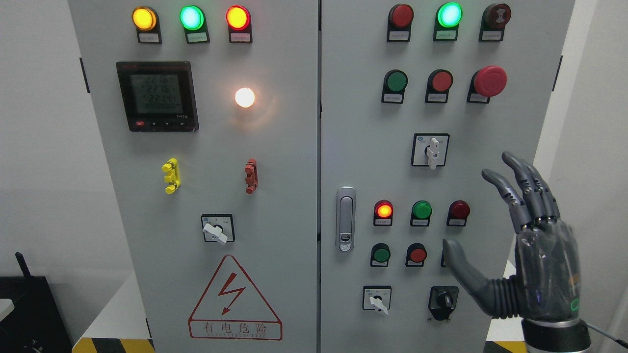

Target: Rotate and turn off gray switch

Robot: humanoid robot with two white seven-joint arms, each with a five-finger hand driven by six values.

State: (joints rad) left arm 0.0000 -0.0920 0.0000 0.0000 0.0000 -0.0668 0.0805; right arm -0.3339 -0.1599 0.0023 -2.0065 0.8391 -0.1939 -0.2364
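We are raising our right hand (520,245) at the lower right of the control cabinet (294,196), fingers (527,189) spread and thumb stretched out to the left, gripping nothing; the thumb tip is covering part of a third button in the row beside it, whose colour we cannot tell. Just left of the palm, we are seeing one black rotary switch (444,301) at the bottom of the right door; next to it, one of three gray switches (378,300) is sitting with its pale handle tilting down to the right; the second gray switch (431,150) is standing upright above, and the third (217,229) is lying tilted on the left door. Between them, three small lamps are showing, the leftmost (383,210) glowing orange-red; two buttons, green and red, are sitting below. One silver door handle (346,219) is running along the right door's left edge. On the left door, three top lamps are glowing, yellow, green and red; one digital meter (157,95) is displaying figures; one white lamp (245,97) is shining; one red warning triangle (235,301) is marking the bottom.
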